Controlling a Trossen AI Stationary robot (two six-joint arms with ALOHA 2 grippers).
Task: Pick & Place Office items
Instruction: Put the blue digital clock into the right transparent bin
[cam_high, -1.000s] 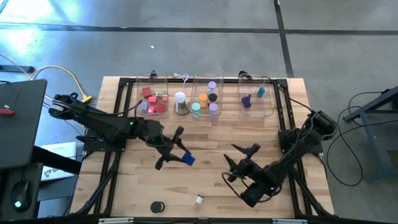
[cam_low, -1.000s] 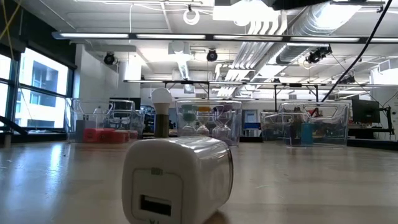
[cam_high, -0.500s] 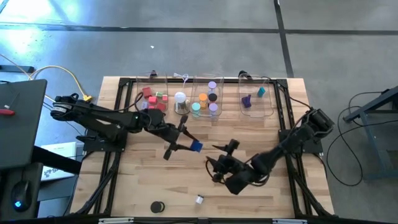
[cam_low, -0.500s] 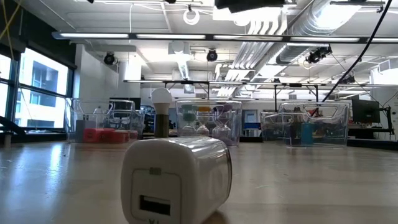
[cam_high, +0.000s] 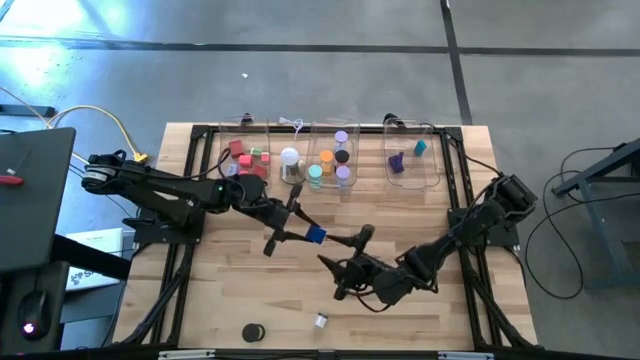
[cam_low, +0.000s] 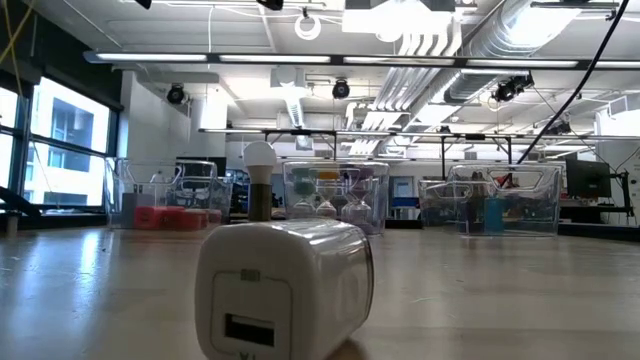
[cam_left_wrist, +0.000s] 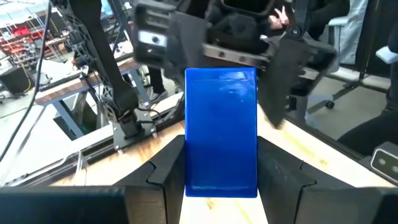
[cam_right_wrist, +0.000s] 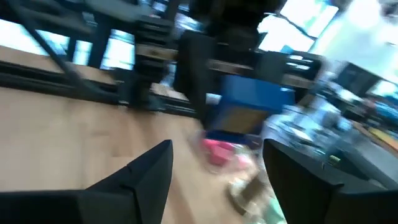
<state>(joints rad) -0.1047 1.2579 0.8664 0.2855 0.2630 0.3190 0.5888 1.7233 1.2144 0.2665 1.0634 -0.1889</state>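
Blue block (cam_left_wrist: 221, 132) clamped in left gripper (cam_high: 290, 227).

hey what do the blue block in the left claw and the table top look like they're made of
The blue block, clamped in the left claw, looks like smooth plastic: even saturated colour, flat faces, a soft sheen and a thin moulded border. It could also be painted.

The table top looks like light wood in butcher-block style: pale parallel strips with visible grain and a slight gloss, probably sealed.
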